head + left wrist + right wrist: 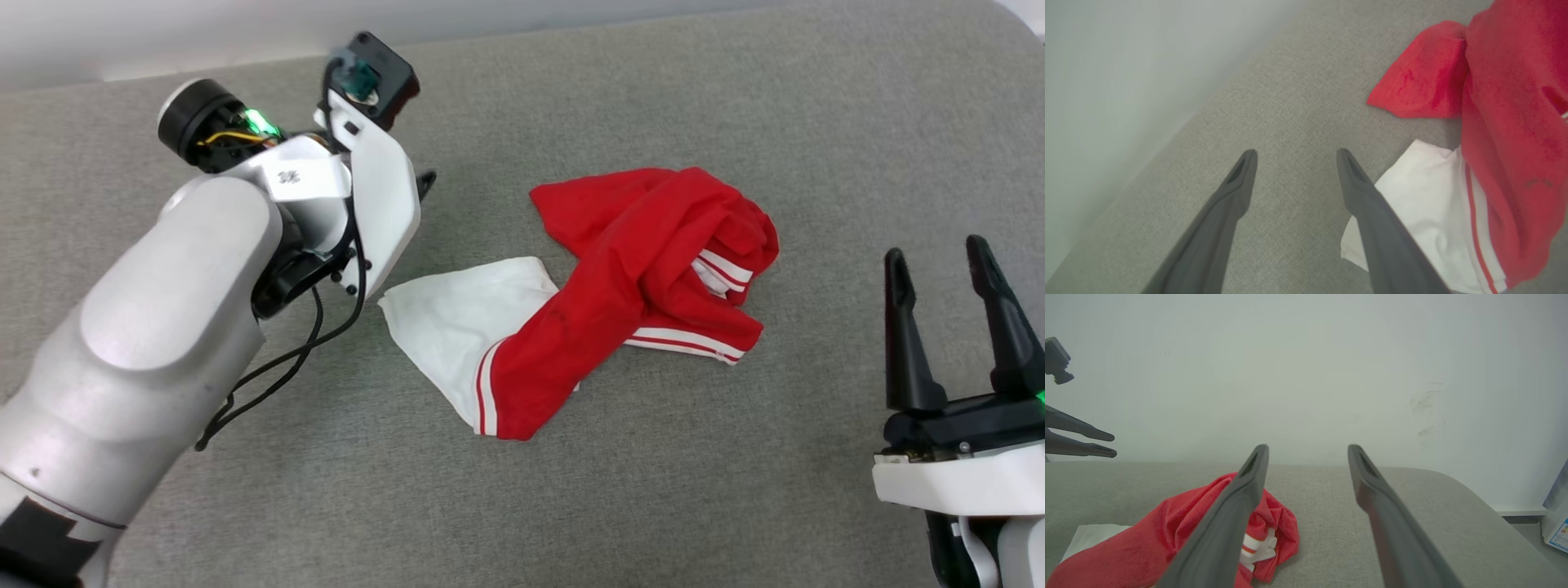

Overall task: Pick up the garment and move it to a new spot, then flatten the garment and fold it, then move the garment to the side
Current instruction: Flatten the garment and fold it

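crumpled garment [620, 286] on grey surface [735, 490]. my left gripper [1294, 153], spread, hangs near its white sleeve [1425, 196]; my right gripper [936, 247], also spread, well apart. i cannot read the arm label [287, 175].

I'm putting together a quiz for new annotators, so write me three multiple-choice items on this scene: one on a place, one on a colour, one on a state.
1. Where does the garment lie? A) crumpled on the grey surface between the left gripper and the right gripper; B) hanging from a gripper; C) folded flat at the surface's edge.
2. What colour is the sleeve nearest the left gripper? A) black; B) white; C) blue.
3. How does the right gripper stand? A) shut on cloth; B) shut, empty; C) open, empty.
Answers: 1 A, the head view shows it bunched between both grippers; 2 B, the spread sleeve is plainly white; 3 C, its fingers stand apart with nothing between them.
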Motion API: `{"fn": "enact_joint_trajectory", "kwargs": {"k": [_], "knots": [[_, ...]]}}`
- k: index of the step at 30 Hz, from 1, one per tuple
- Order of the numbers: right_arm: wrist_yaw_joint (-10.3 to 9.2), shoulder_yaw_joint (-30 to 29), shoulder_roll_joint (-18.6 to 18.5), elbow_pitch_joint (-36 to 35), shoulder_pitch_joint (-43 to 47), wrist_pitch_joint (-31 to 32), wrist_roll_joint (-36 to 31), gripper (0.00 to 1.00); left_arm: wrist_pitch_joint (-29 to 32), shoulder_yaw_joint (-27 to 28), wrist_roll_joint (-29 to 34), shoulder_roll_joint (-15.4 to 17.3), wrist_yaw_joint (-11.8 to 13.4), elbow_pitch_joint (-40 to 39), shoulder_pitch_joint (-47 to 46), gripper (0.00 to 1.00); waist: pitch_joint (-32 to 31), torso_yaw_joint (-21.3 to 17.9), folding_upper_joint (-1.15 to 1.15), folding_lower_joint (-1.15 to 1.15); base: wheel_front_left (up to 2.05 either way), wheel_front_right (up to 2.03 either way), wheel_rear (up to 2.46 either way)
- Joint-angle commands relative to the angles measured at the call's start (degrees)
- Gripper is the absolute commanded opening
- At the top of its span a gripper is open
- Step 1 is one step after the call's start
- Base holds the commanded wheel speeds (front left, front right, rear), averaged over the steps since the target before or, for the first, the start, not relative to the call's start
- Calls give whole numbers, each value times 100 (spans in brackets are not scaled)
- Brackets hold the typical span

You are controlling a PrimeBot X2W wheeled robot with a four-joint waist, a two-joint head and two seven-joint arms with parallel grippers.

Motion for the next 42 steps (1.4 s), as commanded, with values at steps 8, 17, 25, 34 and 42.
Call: {"fn": "enact_joint_trajectory", "kwargs": {"k": [8, 17, 25, 34, 42], "knots": [[-2, 134, 91, 48, -143, -80, -135, 100, 1446, -1492, -1273, 615, 0, -324, -722, 100, 347, -256, 0, 0, 0, 0, 0], [-2, 206, 167, 149, -305, -102, -165, 100, 2114, -2758, -1800, 1031, 0, -528, -783, 100, 592, -448, 0, 0, 0, 0, 0], [-2, 185, 193, 217, -371, -99, -191, 100, 1983, -2927, -1833, 938, -8, -488, -335, 0, 559, -354, 0, 0, 0, 0, 0], [-2, 93, 84, 354, -142, -98, -200, 100, 865, -2792, -2161, 1178, -1, -179, -603, 0, 127, 135, 0, 0, 0, 0, 0], [-2, 131, -43, 471, -9, -97, -233, 100, 167, -2569, -2474, 1848, 83, 622, -144, 0, -65, 304, 0, 0, 0, 0, 0]]}}
